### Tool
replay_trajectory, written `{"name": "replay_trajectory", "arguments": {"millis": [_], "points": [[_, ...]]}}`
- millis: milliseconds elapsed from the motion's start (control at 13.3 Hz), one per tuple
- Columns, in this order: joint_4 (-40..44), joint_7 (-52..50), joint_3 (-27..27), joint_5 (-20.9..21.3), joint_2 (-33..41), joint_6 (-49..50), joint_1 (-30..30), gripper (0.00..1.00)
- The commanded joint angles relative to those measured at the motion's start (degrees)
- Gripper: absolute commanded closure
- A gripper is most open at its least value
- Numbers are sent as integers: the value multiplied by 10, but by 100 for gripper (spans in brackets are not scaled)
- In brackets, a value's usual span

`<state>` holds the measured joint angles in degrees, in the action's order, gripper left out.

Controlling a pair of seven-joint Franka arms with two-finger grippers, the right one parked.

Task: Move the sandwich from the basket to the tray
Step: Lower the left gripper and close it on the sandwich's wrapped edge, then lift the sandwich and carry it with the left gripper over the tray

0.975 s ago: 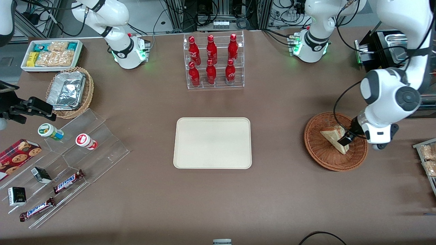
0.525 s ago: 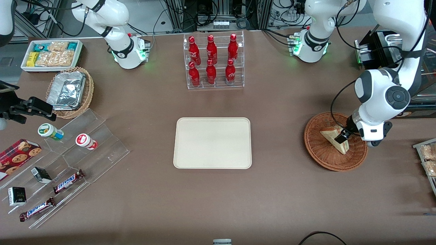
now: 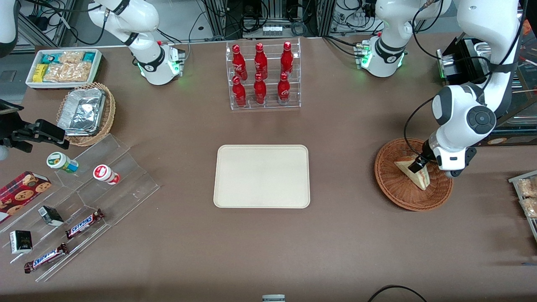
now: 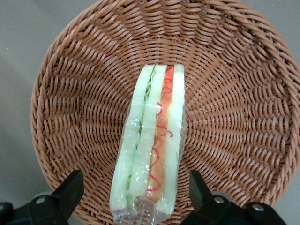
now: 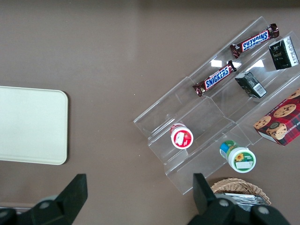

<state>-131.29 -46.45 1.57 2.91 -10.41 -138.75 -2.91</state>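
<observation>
The whole table is seen from high above in the front view, with the tray (image 3: 261, 176) at its middle. The basket (image 4: 61, 103) is looked down into at close range by the left wrist camera above the gripper (image 4: 136, 197), fingers spread. The tray's end is shared by the right wrist view.

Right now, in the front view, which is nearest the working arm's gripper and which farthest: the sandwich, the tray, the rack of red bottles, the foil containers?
From the gripper, open over the basket:
1. Sandwich, right under it.
2. Tray, mid-table.
3. Rack of red bottles, farther from the camera than the tray.
4. Foil containers, toward the parked arm's end.
</observation>
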Motion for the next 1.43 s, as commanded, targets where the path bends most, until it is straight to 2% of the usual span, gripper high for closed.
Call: {"name": "replay_trajectory", "arguments": {"millis": [0, 225, 300, 525, 750, 1050, 1350], "points": [[-13, -28, 5, 11, -2, -11, -3, 26], [-8, -54, 5, 11, -3, -10, 3, 89], [-6, -55, 5, 11, -3, -8, 3, 100], [17, -52, 7, 11, 4, 18, 5, 100], [84, -50, 10, 38, 24, 140, 21, 100], [192, -80, 11, 29, 29, 265, 107, 100], [256, -113, 12, 19, 20, 290, 188, 100]]}}
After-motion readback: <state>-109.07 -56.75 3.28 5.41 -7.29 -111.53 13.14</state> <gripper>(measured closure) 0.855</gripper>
